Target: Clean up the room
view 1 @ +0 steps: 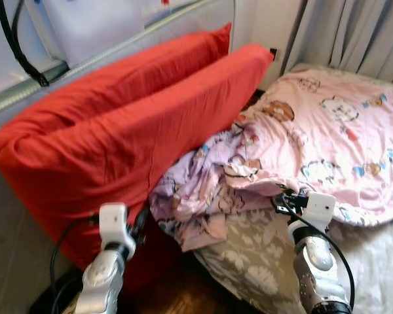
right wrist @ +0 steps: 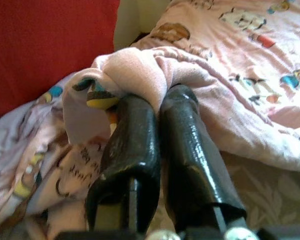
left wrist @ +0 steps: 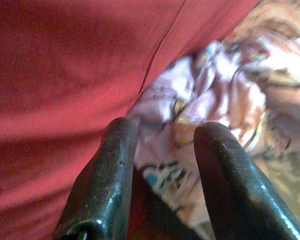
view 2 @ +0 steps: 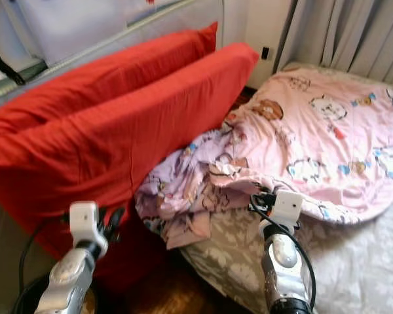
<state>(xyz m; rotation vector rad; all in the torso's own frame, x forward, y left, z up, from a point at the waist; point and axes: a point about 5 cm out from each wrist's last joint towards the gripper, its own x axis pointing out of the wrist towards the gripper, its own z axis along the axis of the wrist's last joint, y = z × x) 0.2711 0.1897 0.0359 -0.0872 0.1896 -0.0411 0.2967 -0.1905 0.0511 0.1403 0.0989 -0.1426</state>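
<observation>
Right pincer (right wrist: 155,105) clamped on pink blanket (right wrist: 140,70) fold, beside red cushion (view 1: 118,137)

You have nothing to read here: no words, labels, brands or numbers. The pink blanket (view 1: 327,131) carries only cartoon animal prints, and any small marks on them are too blurred to tell.
</observation>
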